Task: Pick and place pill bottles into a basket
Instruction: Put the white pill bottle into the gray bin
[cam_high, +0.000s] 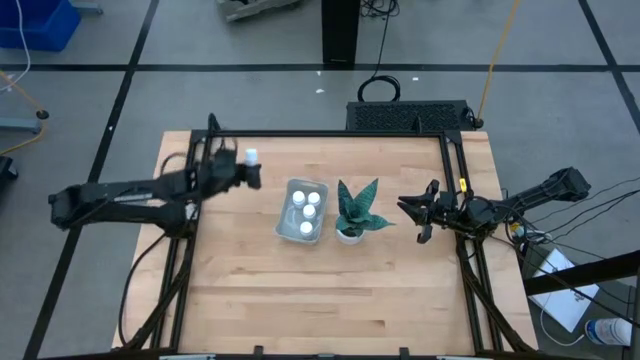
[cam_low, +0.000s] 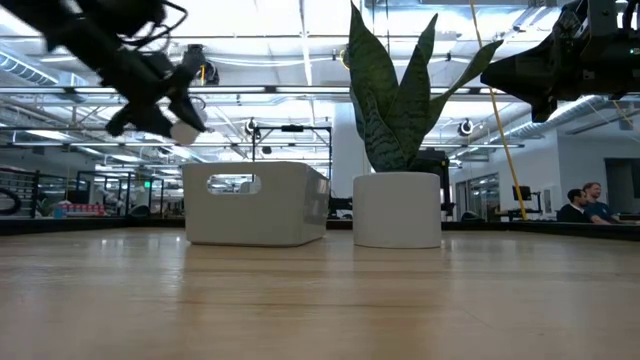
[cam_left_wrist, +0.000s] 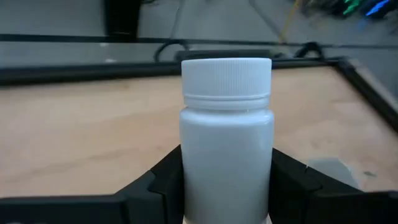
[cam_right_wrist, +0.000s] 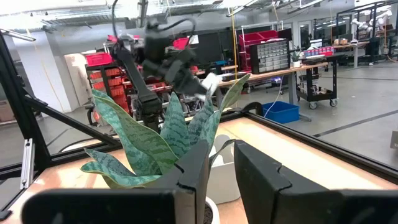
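Above the counter (cam_high: 330, 290), toward its far left corner, the left hand (cam_high: 243, 172) holds a bottle (cam_high: 250, 156) clear of the surface, left of the basket (cam_high: 287, 222). Its fingers (cam_left_wrist: 163, 180) press both sides of the white body, with the ribbed cap upright above them. From table height this bottle (cam_low: 186, 131) hangs higher than the basket's rim and to its left.

Near the counter's middle sits the basket, long side running from far edge to near edge. Four more bottles (cam_high: 306, 205) stand inside it, caps up. Just right of it, close but whether touching I cannot tell, is a small white pot (cam_high: 348, 236) with a spiky green plant (cam_high: 357, 205).

By the right edge, level with the plant, the right hand (cam_high: 415, 213) hangs above the counter, empty. Its fingers (cam_right_wrist: 194, 174) stand a narrow gap apart, pointed at the plant.

People sit far back in the room (cam_low: 582, 204).
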